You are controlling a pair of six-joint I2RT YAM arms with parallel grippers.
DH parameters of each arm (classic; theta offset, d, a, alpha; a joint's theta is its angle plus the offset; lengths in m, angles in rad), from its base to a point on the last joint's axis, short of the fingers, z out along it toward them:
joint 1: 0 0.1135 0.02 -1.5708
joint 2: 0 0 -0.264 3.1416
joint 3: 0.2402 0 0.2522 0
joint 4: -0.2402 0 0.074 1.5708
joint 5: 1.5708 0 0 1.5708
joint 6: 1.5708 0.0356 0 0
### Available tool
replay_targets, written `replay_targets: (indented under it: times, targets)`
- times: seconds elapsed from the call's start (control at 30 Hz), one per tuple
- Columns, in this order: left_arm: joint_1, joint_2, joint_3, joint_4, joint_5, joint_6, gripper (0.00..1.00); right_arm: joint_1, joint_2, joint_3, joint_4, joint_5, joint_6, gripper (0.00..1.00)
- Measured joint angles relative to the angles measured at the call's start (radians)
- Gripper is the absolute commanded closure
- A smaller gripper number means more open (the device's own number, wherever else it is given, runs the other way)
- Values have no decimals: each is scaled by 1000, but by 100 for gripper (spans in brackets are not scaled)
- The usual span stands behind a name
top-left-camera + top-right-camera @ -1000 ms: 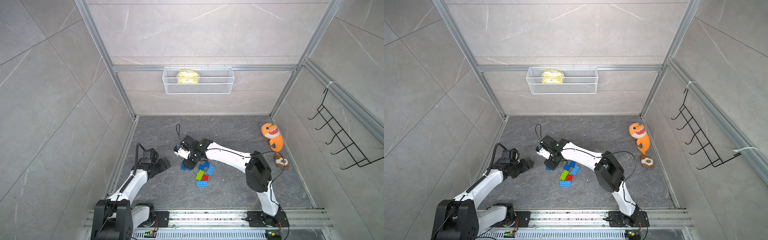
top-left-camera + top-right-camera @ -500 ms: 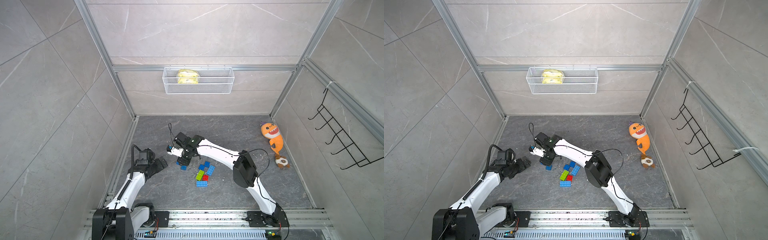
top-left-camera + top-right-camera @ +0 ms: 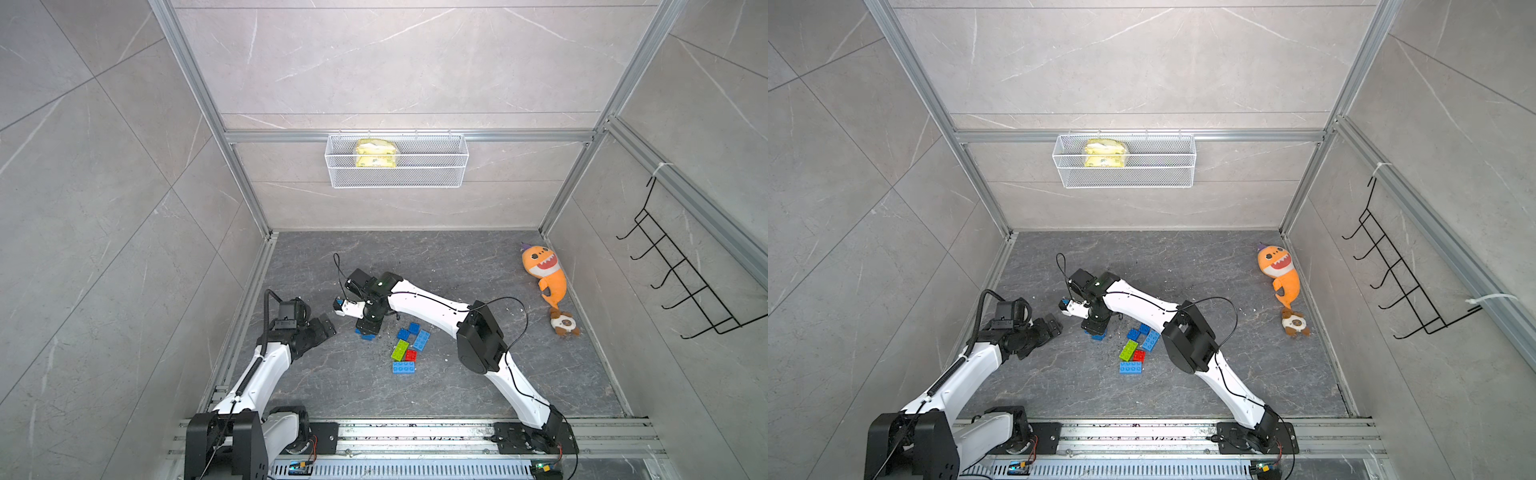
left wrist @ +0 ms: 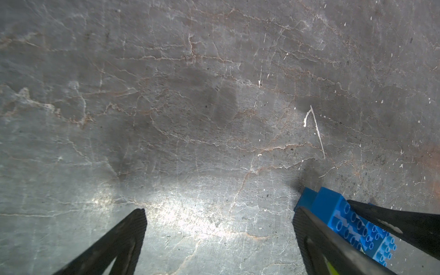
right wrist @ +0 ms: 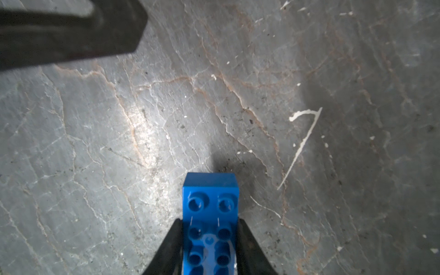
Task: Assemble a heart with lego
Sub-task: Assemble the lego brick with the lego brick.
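Right wrist view: my right pincer (image 5: 209, 225) is clamped narrowly on a dark blue brick (image 5: 210, 190), studs facing the camera, close to the grey floor (image 5: 95, 142). My left pincer (image 4: 217, 215) gapes wide, empty, just beside it. Beyond, a top view shows the other lego (image 3: 409, 349) clustered: blues, lime green, red.

The left gripper (image 4: 219, 214) hangs over a grey, veined stone surface (image 4: 214, 95) with its two black fingers (image 4: 123, 233) spread wide and nothing between them. A bright glare patch (image 4: 185, 202) lies on the surface near the fingertips, and a thin white scratch (image 4: 314, 128) marks it farther off. Just outside one finger sits a dark blue brick (image 4: 331, 207), studs showing, with lighter blue bricks (image 4: 383, 247) beyond it and a lime green sliver (image 4: 332, 267) at the frame's edge. A further black finger (image 4: 404, 223) lies against the dark blue brick's far side.
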Motion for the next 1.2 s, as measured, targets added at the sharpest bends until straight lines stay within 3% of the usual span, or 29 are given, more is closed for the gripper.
replay_targets:
  times: [0.5,0.93,1.2]
  targets:
    - [0,0,0,0,0,2,0,0,19,13,-6,-3,-32,67]
    - [0,0,0,0,3,2,0,-14,-139,-301,228,-10,6,67]
    - [0,5,0,9,29,0,0,-21,-135,-293,222,-30,69,64]
